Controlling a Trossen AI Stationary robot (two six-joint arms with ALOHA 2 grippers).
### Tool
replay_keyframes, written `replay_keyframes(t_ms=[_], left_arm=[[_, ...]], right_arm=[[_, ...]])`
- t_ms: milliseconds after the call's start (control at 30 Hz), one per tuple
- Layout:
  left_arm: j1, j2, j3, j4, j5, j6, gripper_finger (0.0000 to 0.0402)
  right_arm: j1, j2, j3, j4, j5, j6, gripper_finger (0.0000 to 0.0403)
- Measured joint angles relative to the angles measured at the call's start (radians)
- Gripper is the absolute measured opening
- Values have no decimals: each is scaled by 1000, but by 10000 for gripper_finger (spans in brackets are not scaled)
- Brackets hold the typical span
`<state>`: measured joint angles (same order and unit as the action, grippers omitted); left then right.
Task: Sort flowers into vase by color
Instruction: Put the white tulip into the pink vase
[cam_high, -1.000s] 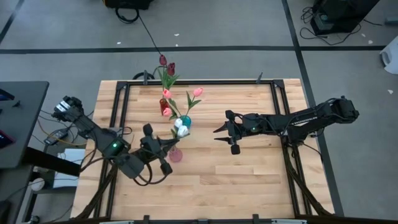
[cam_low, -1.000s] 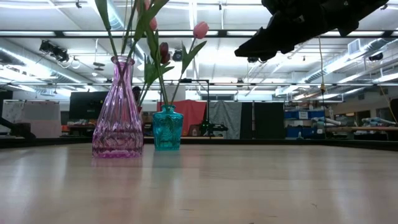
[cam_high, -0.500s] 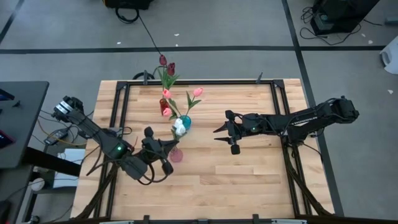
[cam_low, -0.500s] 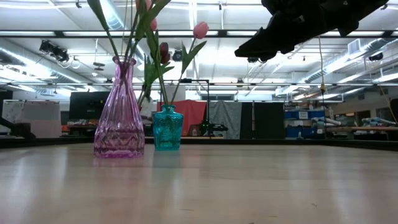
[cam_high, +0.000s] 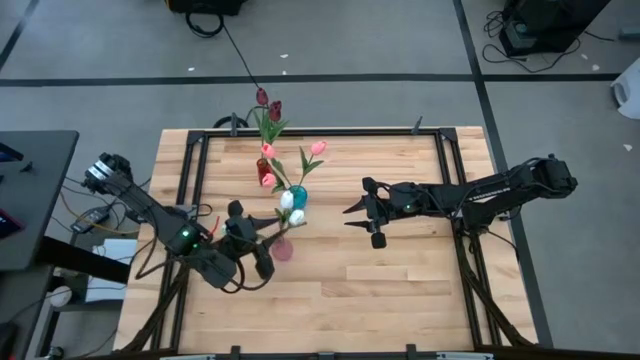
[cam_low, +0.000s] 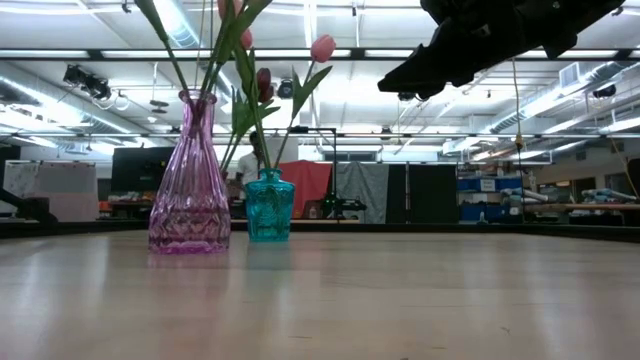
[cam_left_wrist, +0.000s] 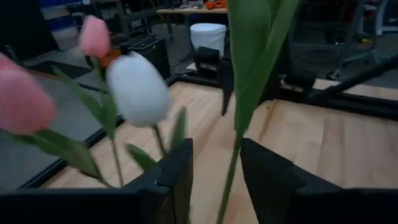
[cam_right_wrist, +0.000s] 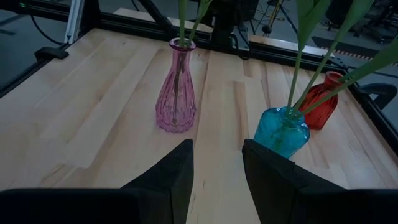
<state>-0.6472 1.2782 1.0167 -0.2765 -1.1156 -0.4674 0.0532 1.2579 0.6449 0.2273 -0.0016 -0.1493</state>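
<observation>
Three vases stand left of the table's middle: a pink vase, a teal vase and a red vase. All hold flowers with green stems. White heads show over the pink and teal vases, pink heads and dark red ones farther back. My left gripper is open beside the pink vase's top, with a green stem in the gap between its fingers. My right gripper hangs open, right of the vases.
A black frame runs along the table's left, far and right sides. The near half of the wooden table is bare boards. In the low view my right arm hangs high over the table's right part.
One white flower head has swung a little toward the table's near edge, apart from the other white head. The pink vase has rocked slightly and settled back. My right arm has kept still.
</observation>
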Motion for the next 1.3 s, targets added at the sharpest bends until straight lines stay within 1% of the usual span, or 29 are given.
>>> replay_keyframes(t_ms=[67,233,467,600,667,833,1000,1100,1200,1300], left_arm=[[0,-14,22,-67,-19,-38,142],[0,-23,49,-208,-15,-136,138],[-10,-43,52,-219,2,-142,136],[-10,-73,81,-215,1,-113,136],[-10,-86,105,-213,1,-88,136],[-8,-94,163,-143,-6,45,136],[-1,-88,165,51,-4,254,136],[-1,-87,165,207,-1,416,136],[-9,-95,165,395,4,622,136],[-18,-104,165,515,48,799,136]], right_arm=[[0,0,0,0,0,0,150],[0,0,0,-4,0,0,150],[0,0,0,4,-3,11,150],[7,0,0,59,-60,24,150],[23,13,0,120,-81,23,150],[68,89,0,330,-98,12,150],[89,177,37,472,-67,16,150],[99,228,100,494,-42,15,148],[109,282,173,495,7,12,145],[111,334,246,489,20,-13,145]])
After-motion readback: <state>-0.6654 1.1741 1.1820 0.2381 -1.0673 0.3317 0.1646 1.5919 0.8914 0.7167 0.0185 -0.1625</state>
